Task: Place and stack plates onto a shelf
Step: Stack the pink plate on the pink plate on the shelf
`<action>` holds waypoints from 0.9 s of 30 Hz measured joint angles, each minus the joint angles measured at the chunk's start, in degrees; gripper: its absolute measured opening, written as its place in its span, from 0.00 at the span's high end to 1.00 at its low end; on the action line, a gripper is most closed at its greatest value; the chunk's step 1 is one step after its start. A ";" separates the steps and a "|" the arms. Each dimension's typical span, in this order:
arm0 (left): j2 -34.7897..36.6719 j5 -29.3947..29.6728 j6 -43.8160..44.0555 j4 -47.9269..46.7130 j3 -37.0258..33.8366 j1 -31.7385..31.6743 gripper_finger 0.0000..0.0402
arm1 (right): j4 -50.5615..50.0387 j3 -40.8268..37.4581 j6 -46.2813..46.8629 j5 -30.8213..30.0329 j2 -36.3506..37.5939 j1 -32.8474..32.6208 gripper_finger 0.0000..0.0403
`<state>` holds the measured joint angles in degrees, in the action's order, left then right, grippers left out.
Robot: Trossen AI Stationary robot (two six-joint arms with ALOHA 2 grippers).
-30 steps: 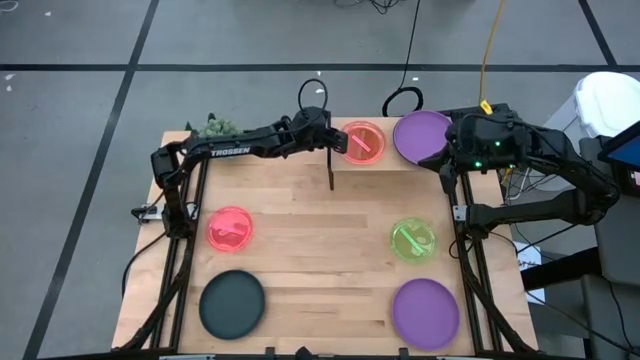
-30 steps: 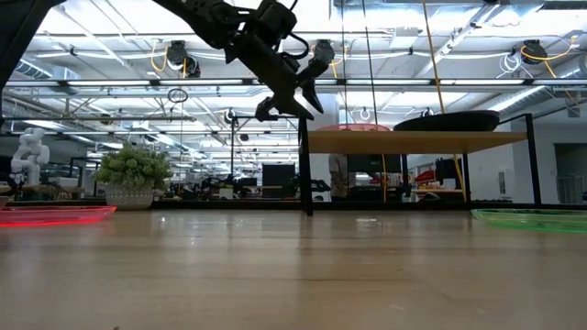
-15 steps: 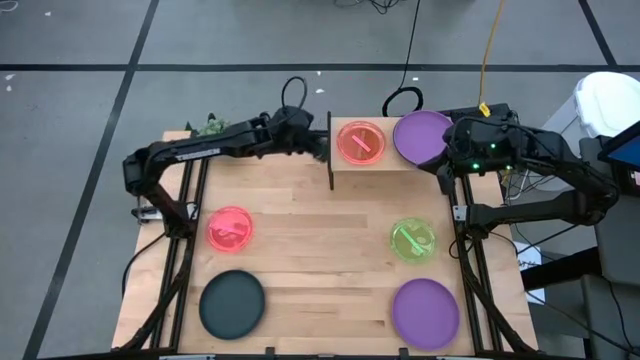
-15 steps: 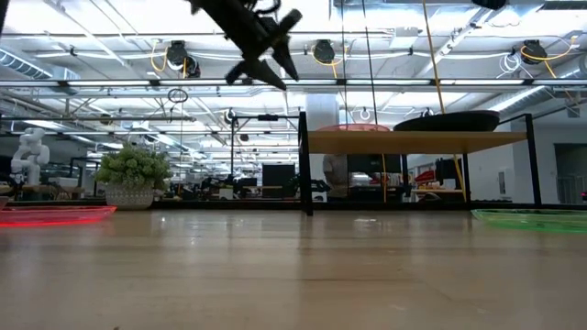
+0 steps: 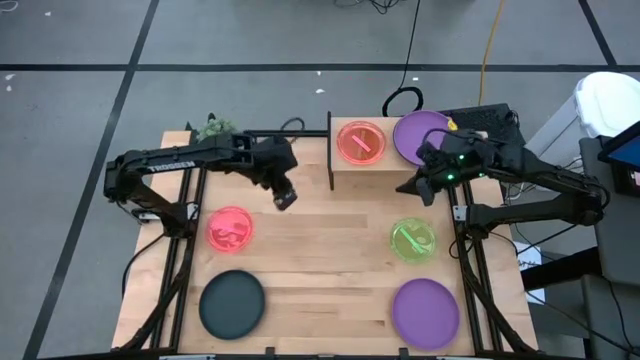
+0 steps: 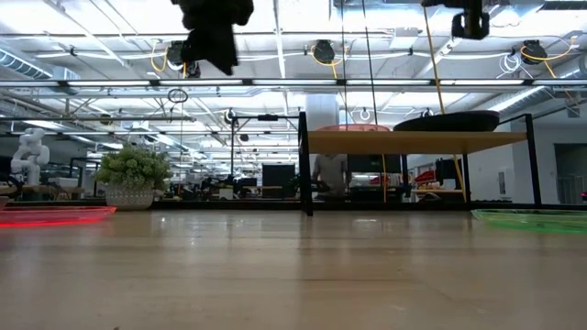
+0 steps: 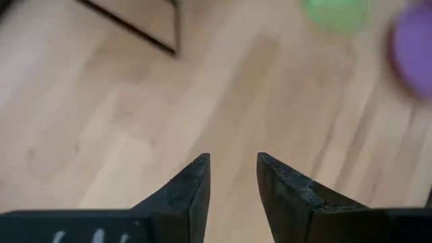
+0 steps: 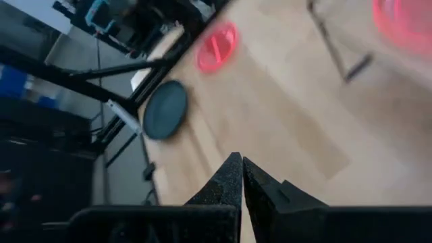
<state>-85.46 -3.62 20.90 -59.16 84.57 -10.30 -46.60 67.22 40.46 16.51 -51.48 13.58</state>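
Pink-red plate (image 5: 361,142) and purple plate (image 5: 421,135) sit on the shelf (image 5: 345,177) at upper centre. Our left gripper (image 5: 285,199) hovers left of it, fingers slightly parted, holding nothing. Our right gripper (image 5: 408,188), closed and empty, hangs beside the shelf's front edge.

From my low view the left gripper (image 6: 213,37) is cut off by the top edge, a dark mass above the plant (image 6: 134,176), so I cannot read its fingers there. The right gripper (image 6: 470,20) is clipped the same way above the shelf (image 6: 417,141). On the shelf I see the pink plate (image 6: 352,128) only as a thin edge. In the left wrist view the green plate (image 7: 335,11) and purple plate (image 7: 412,47) are blurred and cut by the frame.
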 joint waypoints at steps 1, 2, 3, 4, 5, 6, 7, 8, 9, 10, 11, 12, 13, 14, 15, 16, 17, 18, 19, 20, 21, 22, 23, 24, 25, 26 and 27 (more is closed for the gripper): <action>-0.10 -0.70 -1.80 -2.36 -0.04 0.54 0.69 | -0.08 -0.63 2.13 0.26 0.00 -0.36 1.00; -0.14 -0.87 -3.41 -4.35 -0.13 1.22 0.70 | 0.03 -1.04 4.18 0.08 0.00 -0.81 1.00; -0.14 -0.49 -5.00 -5.43 -0.18 1.89 0.70 | 0.09 -1.22 5.90 -0.16 0.02 -1.53 1.00; -0.05 0.06 -6.52 -5.81 -0.55 2.56 0.70 | 0.33 -1.24 7.36 -0.50 0.02 -2.49 1.00; 0.02 0.49 -8.20 -6.43 -1.23 3.35 0.70 | 1.13 -1.24 8.61 -1.63 0.04 -3.70 1.00; 0.04 0.81 -10.03 -7.13 -2.39 4.21 0.70 | 2.32 -1.24 9.61 -2.90 0.04 -4.97 1.00; 0.28 1.34 -11.75 -7.44 -3.87 5.05 0.70 | 3.67 -1.24 10.47 -4.25 0.03 -6.29 1.00; 0.93 1.94 -13.13 -7.18 -5.81 5.93 0.70 | 5.15 -1.24 11.37 -5.48 0.02 -7.43 1.00; 1.63 2.42 -14.26 -7.12 -7.76 6.66 0.70 | 6.74 -1.24 12.41 -6.59 0.02 -8.50 1.00; 2.22 2.79 -14.92 -7.10 -9.59 7.27 0.70 | 8.27 -1.24 13.70 -7.55 0.04 -9.55 1.00; 2.75 3.25 -15.05 -6.92 -11.49 7.74 0.70 | 9.72 -1.24 15.14 -8.20 0.04 -10.52 1.00; 3.24 3.67 -15.17 -7.20 -13.59 8.10 0.70 | 11.02 -1.24 16.93 -9.10 0.02 -11.58 1.00; 3.41 3.81 -15.23 -7.73 -15.70 8.39 0.70 | 12.40 -1.24 18.71 -9.98 -0.17 -12.72 1.00; 3.44 3.92 -15.20 -8.13 -17.32 8.58 0.70 | 14.15 -1.24 20.60 -11.22 -0.36 -14.01 1.00; 3.56 3.92 -15.31 -7.85 -18.66 8.71 0.70 | 15.85 -1.24 22.15 -12.61 -0.52 -15.21 1.00; 3.71 3.92 -16.06 -7.71 -19.96 8.83 0.70 | 17.44 -1.25 23.15 -14.16 -0.83 -16.34 1.00; 3.79 3.93 -17.53 -8.14 -21.32 8.89 0.70 | 19.31 -1.24 23.50 -15.86 -1.26 -17.36 1.00; 3.77 3.92 -18.65 -8.42 -22.72 8.89 0.70 | 21.25 -1.24 23.35 -17.47 -1.69 -18.26 1.00; 3.74 4.16 -19.30 -8.12 -23.81 8.89 0.70 | 22.72 -1.24 23.00 -18.80 -2.10 -18.97 1.00; 3.73 5.28 -19.68 -7.15 -24.53 8.89 0.70 | 23.64 -1.24 22.81 -19.76 -2.66 -19.58 1.00; 3.73 6.64 -19.14 -6.26 -24.95 8.86 0.70 | 24.59 -1.24 22.70 -20.43 -3.30 -20.05 1.00; 3.73 8.12 -18.03 -5.84 -25.25 8.86 0.70 | 25.59 -1.24 22.72 -21.05 -3.94 -20.52 1.00; 3.73 9.59 -16.74 -6.12 -25.33 8.86 0.70 | 26.19 -1.24 22.97 -21.34 -4.61 -21.04 1.00; 3.73 10.76 -15.79 -6.10 -25.35 8.82 0.70 | 26.53 -1.24 23.26 -21.51 -5.34 -21.67 1.00; 3.75 12.24 -14.96 -5.72 -25.35 8.82 0.70 | 27.05 -1.24 23.35 -21.66 -6.10 -22.39 1.00; 3.75 13.41 -14.18 -5.52 -25.35 8.53 0.70 | 27.68 -1.24 23.40 -22.23 -6.86 -23.13 1.00; 3.75 13.39 -13.85 -5.69 -25.35 7.82 0.70 | 28.05 -1.24 23.72 -22.69 -7.64 -23.79 1.00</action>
<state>-81.71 9.77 7.05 -64.85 59.22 -2.47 -18.55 65.98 64.18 -6.17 -59.12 -10.22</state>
